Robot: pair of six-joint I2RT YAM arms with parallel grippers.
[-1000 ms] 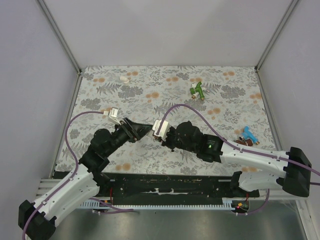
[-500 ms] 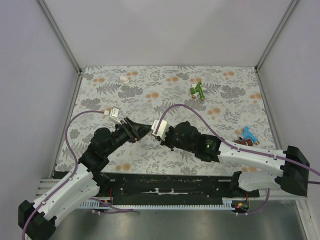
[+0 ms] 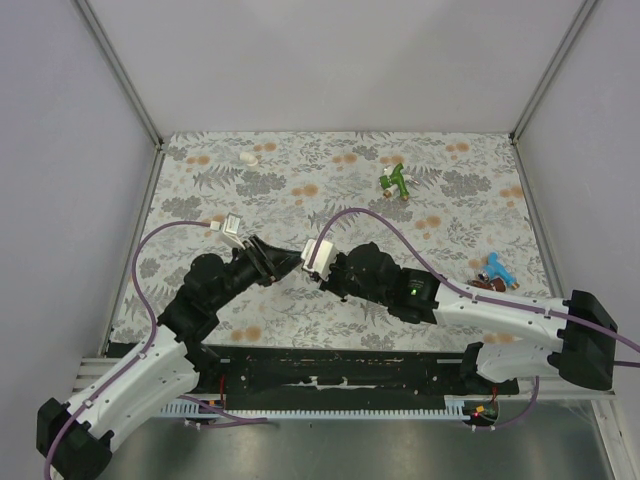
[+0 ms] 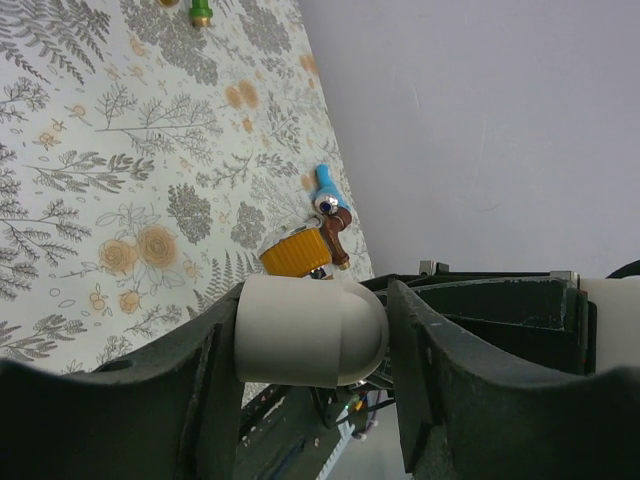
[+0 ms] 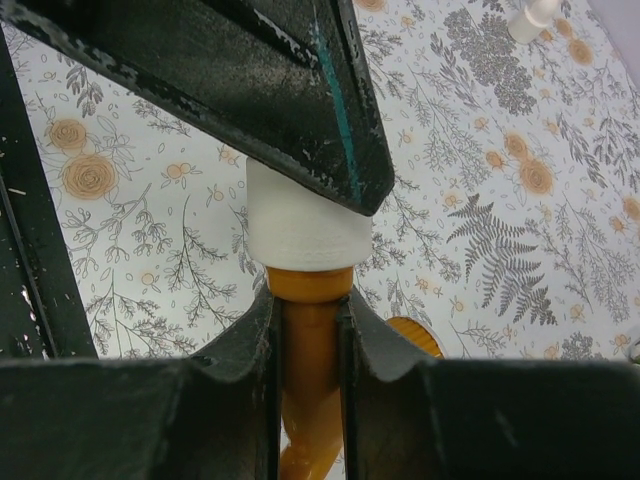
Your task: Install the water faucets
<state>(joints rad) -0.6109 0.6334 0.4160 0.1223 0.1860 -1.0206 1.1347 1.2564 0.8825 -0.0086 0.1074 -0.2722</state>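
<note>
Over the table's middle: right gripper (image 5: 308, 300) and left gripper (image 4: 312, 330) meet tip to tip.
Orange faucet (image 5: 310, 380): clamped by its stem in the right fingers, above the table (image 3: 290, 200).
White fitting (image 4: 310, 335): butted against the orange faucet's end, left fingers close on either side (whether they squeeze, I cannot tell).
Done: judging by this, no faucet finished.
Left: green faucet (image 3: 396, 181), blue faucet (image 3: 497, 268) and dark red faucet (image 3: 487, 286) lie loose.
</note>
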